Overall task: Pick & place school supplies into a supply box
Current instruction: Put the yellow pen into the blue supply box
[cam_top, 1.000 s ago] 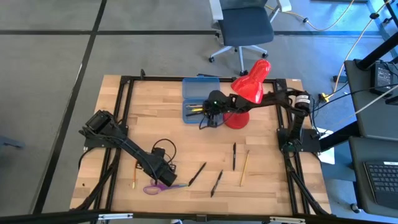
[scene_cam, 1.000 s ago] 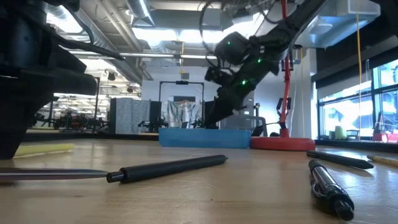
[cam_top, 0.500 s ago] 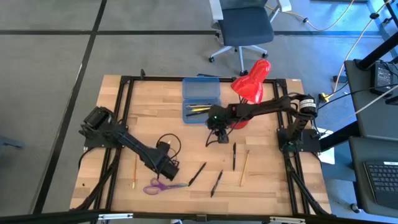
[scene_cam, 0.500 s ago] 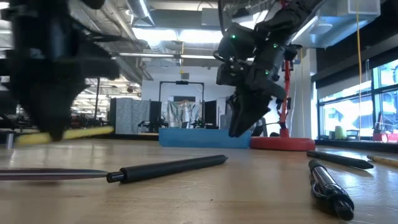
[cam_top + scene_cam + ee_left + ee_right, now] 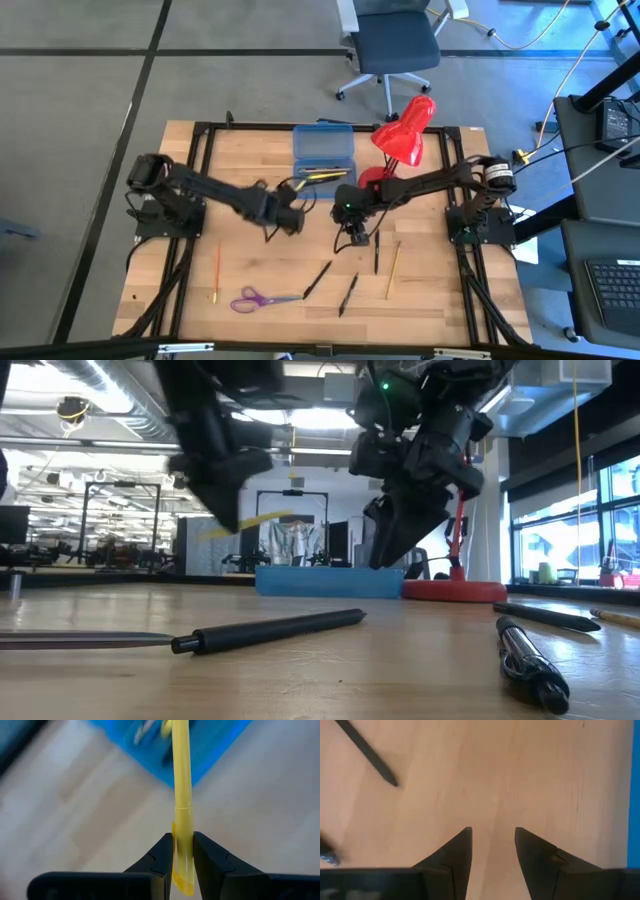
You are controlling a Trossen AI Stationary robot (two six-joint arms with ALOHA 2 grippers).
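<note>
While left gripper (image 5: pixel 183 851) stays clenched on the yellow pen (image 5: pixel 182 795), supply box (image 5: pixel 323 160) lies just ahead — keep pen level, release low inside; right gripper (image 5: pixel 492 845) gapes empty

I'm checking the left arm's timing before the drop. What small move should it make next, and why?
Probably carry on toward the box until the yellow pen lies over it, then open. The left gripper has its jaws shut on the pen's end, and the pen points at the box but does not seem fully over it. The right gripper, open, hangs over bare wood nearby.
</note>
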